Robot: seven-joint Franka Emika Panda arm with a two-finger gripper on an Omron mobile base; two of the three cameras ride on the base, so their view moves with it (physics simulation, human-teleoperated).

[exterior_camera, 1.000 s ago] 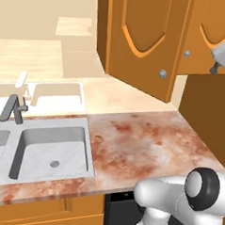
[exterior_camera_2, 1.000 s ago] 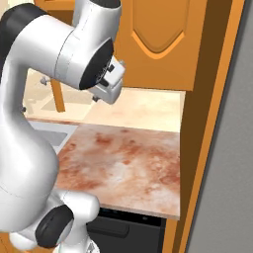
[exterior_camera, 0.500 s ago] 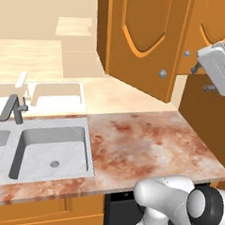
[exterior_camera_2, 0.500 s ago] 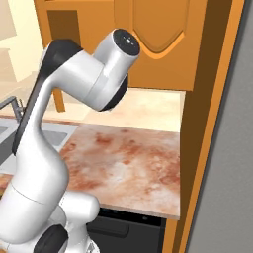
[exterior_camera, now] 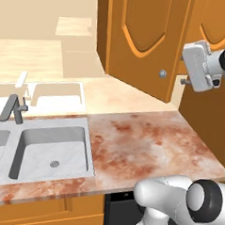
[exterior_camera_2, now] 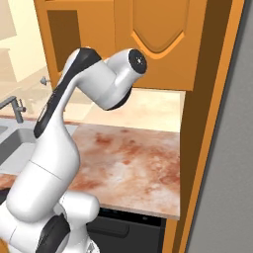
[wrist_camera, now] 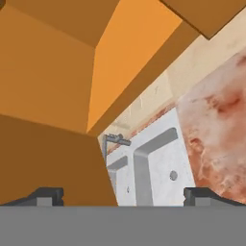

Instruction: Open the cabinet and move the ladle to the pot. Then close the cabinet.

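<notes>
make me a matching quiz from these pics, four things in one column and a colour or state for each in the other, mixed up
Things:
1. cabinet door
2. sink basin
3. countertop
4. gripper

Colour or state:
A. reddish marbled stone
B. fingers spread wide, nothing between them
C. swung open over the counter
D. pale grey, with a drain in the bottom

Pairs: 1-C, 2-D, 3-A, 4-B

Cabinet [exterior_camera: 142,41] door swung open; gripper [exterior_camera: 183,81] beside its inner face
</notes>
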